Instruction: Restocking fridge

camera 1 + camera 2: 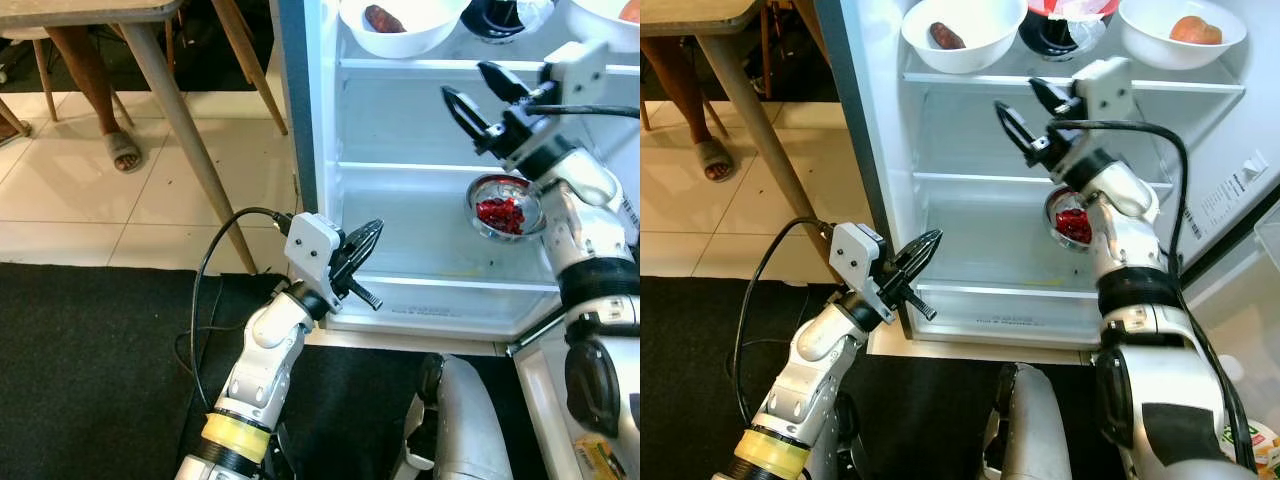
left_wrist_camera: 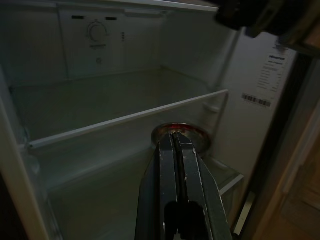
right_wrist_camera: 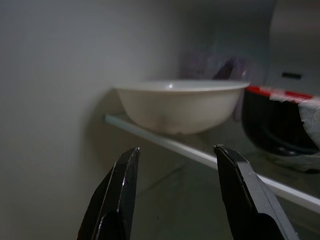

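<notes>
Open fridge [image 1: 970, 240] on tiled floor [image 1: 90, 190]; right end effector [image 1: 1025, 115] spread, left end effector [image 1: 925, 245] closed.

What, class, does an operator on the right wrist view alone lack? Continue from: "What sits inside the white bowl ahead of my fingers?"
Observer: The white ceramic bowl holds one dark reddish-brown piece of food.
Operator: Anything lower down?
Observer: A round metal bowl of red food sits below the lower glass shelf.
Operator: And the left gripper?
Observer: The left gripper is shut, by the fridge's bottom front edge.
</notes>
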### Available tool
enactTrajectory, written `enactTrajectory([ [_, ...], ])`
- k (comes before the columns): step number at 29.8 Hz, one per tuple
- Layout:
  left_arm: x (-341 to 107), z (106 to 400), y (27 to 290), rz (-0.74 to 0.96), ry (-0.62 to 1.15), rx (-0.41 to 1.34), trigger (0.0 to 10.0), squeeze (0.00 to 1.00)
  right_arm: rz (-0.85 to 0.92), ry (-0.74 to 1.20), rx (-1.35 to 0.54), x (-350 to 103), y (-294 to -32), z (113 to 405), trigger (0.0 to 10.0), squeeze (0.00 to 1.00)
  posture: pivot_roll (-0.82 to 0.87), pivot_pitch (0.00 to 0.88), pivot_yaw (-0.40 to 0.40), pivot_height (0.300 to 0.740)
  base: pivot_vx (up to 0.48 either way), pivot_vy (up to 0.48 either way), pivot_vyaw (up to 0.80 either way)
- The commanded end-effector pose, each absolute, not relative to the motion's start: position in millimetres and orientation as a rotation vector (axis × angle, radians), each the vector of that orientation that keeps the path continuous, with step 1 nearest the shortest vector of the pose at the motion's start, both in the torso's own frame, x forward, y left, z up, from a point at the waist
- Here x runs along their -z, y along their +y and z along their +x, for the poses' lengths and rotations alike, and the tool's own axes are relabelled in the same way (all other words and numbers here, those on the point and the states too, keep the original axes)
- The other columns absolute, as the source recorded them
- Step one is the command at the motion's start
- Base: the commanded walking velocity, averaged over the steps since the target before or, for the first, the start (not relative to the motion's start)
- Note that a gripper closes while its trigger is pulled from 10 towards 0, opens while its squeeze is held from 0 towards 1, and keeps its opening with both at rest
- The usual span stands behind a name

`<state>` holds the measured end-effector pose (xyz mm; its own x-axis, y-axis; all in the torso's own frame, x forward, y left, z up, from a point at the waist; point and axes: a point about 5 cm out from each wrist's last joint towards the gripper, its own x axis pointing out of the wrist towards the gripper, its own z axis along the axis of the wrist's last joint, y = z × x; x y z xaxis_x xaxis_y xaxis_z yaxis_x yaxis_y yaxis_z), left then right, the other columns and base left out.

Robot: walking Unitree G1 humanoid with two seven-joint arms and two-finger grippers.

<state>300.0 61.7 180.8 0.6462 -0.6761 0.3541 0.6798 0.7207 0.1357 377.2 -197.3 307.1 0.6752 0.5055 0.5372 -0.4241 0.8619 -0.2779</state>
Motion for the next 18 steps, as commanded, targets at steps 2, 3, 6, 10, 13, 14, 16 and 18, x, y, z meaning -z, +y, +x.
enactTrajectory([
  [2, -176, 301, 68, -0.002, -0.388, 0.754, 10.0, 0.00, -0.069, -0.639, -0.509, -296, -205, 370, 10.0, 0.00, -0.06, 0.211, 0.013, 0.517, 0.000, 0.000, 0.00],
  [3, -175, 301, 69, -0.002, -0.387, 0.748, 10.0, 0.00, -0.058, -0.618, -0.504, -288, -206, 366, 10.0, 0.00, -0.06, 0.210, 0.013, 0.517, 0.000, 0.000, 0.00],
  [6, -171, 300, 73, -0.007, -0.375, 0.736, 10.0, 0.00, -0.021, -0.527, -0.498, -263, -206, 361, 10.0, 0.00, -0.06, 0.207, 0.014, 0.517, 0.000, 0.000, 0.00],
  [10, -166, 299, 79, -0.025, -0.355, 0.716, 10.0, 0.00, 0.036, -0.418, -0.499, -232, -206, 354, 10.0, 0.00, -0.06, 0.206, 0.013, 0.517, 0.000, 0.000, 0.00],
  [13, -156, 300, 89, -0.057, -0.316, 0.676, 10.0, 0.00, 0.148, -0.359, -0.493, -207, -208, 349, 10.0, 0.00, -0.05, 0.194, 0.018, 0.522, 0.000, 0.000, 0.00],
  [14, -150, 300, 94, -0.071, -0.293, 0.654, 10.0, 0.00, 0.184, -0.335, -0.489, -198, -207, 347, 10.0, 0.00, -0.05, 0.193, 0.017, 0.527, 0.000, 0.000, 0.00],
  [16, -146, 300, 98, -0.079, -0.278, 0.641, 10.0, 0.00, 0.203, -0.319, -0.486, -191, -207, 347, 10.0, 0.00, -0.05, 0.190, 0.017, 0.532, 0.000, 0.000, 0.00],
  [18, -137, 300, 106, -0.086, -0.244, 0.619, 10.0, 0.00, 0.241, -0.280, -0.484, -179, -204, 343, 10.0, 0.00, -0.05, 0.186, 0.016, 0.542, 0.000, 0.000, 0.00],
])
